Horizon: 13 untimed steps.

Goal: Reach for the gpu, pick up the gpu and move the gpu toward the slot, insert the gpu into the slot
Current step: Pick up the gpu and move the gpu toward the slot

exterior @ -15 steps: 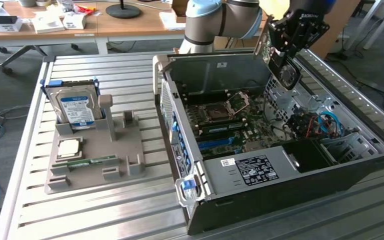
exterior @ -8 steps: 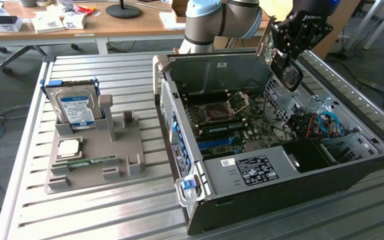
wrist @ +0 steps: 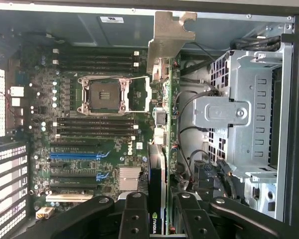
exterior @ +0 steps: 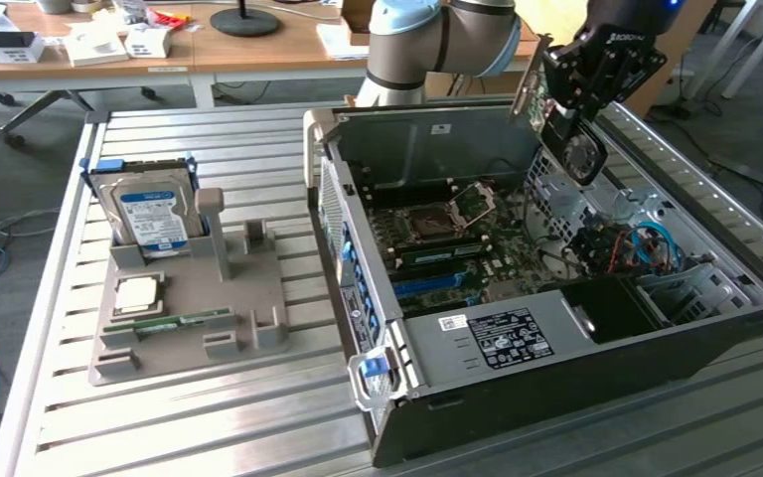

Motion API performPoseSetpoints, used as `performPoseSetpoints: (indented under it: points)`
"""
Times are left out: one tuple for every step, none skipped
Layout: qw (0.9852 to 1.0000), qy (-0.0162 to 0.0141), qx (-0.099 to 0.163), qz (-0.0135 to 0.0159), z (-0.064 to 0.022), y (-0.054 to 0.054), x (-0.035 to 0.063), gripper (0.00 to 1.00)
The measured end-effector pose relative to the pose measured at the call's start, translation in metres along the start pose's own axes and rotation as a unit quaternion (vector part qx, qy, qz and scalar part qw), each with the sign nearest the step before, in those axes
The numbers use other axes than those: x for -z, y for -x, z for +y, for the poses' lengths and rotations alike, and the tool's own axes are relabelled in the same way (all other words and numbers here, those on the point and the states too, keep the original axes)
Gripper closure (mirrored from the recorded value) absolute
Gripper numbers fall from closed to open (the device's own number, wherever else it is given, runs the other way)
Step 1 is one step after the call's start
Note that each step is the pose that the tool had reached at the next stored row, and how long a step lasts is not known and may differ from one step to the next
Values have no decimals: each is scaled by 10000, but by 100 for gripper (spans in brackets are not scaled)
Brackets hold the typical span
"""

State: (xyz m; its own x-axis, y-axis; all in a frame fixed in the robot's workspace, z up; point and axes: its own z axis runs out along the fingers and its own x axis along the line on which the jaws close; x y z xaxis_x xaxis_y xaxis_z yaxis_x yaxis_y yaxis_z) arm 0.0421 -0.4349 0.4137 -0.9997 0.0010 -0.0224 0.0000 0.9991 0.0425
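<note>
The gripper (exterior: 570, 107) is positioned above the open computer case (exterior: 699, 328), over its far end toward the exterior view's right. The fingers (wrist: 134, 219) are closed on the gpu (exterior: 578, 149), clamping the card from both faces. The gpu hangs on edge, with its round fan facing outward and its silver end bracket (exterior: 533, 87) toward the far side.

In the wrist view, the gpu (wrist: 158, 172) appears edge-on between the black fingers of the gripper (wrist: 157, 211). Its silver bracket (wrist: 167, 42) is at the end away from the fingers.

The card is in the air, clear of the motherboard (exterior: 468, 248) and not seated. Below it are the processor socket (wrist: 107, 94) and the long blue slot (wrist: 74, 155), which lies apart from the card's edge. A metal drive cage (wrist: 239, 114) sits on the card's other side.

On the table (exterior: 262, 139), at the exterior view's left, a grey holder (exterior: 242, 298) carries a hard drive (exterior: 154, 214), well apart from the case.
</note>
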Motion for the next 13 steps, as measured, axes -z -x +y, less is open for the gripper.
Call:
performPoseSetpoints:
  points:
    - [10000,0,0,0,0,0,0,74]
    - [10000,0,0,0,0,1,0,74]
    - [10000,0,1,0,-1,0,0,74]
    - [10000,-1,1,0,-1,1,-4,74]
    - [10000,0,0,0,-1,0,-11,74]
    - [10000,0,1,0,-2,0,-22,74]
    - [10000,1,1,0,-2,0,-33,74]
    - [10000,0,1,0,-3,0,-43,74]
    - [10000,0,1,0,-3,-1,-52,74]
    - [10000,0,0,0,-4,-1,-61,74]
    - [10000,0,1,0,-4,-1,-71,74]
    - [10000,0,1,0,-5,-1,-79,74]
    - [10000,0,1,0,-5,-1,-83,74]
